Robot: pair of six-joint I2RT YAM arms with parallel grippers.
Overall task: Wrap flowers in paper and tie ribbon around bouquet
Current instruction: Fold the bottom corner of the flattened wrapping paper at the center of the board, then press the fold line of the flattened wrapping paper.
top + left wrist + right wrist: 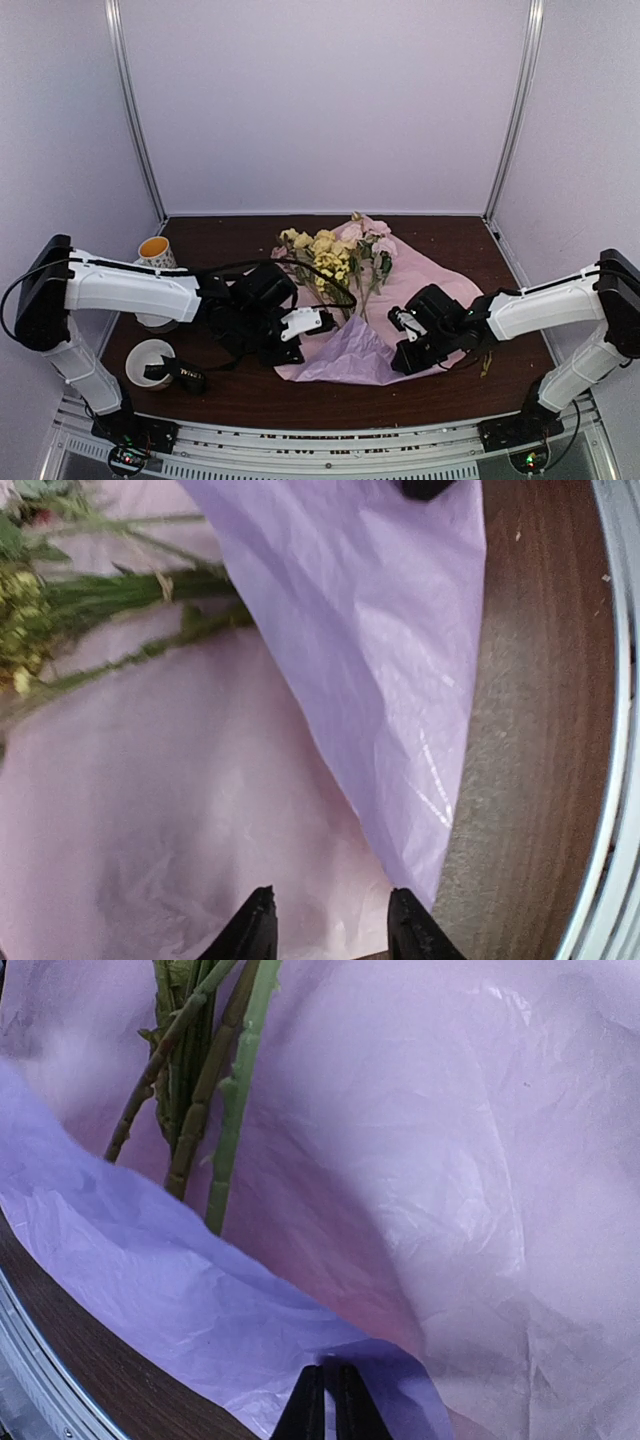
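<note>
A bunch of pale yellow, cream and pink flowers [335, 255] on long thin green stems lay across a large, crinkled pale pink sheet of paper [425, 275] near the middle of a dark wood-grain table [250, 395]. The blooms pointed toward the far wall and the stem ends toward the near edge. The paper's near edge stood raised in a thin, faintly glossy fold, and the right wrist view showed the stems running down behind it. The right gripper [402, 355] had its fingers pressed together on the rim of that fold. The left gripper [315, 322] hovered low over the flat part of the sheet on the stems' left side, jaws apart with nothing between them. At the table's left side, well apart from the paper, a white patterned mug [162, 258] showed an orange-yellow inside, though what filled it could not be told. Nearer the front, a round white bowl [132, 355] held one end of a narrow black ribbon [185, 377] with white lettering, the rest spilling over its rim onto the wood. A strip of bare tabletop lay between the fold and the grey metal rail [330, 440] along the near edge.
</note>
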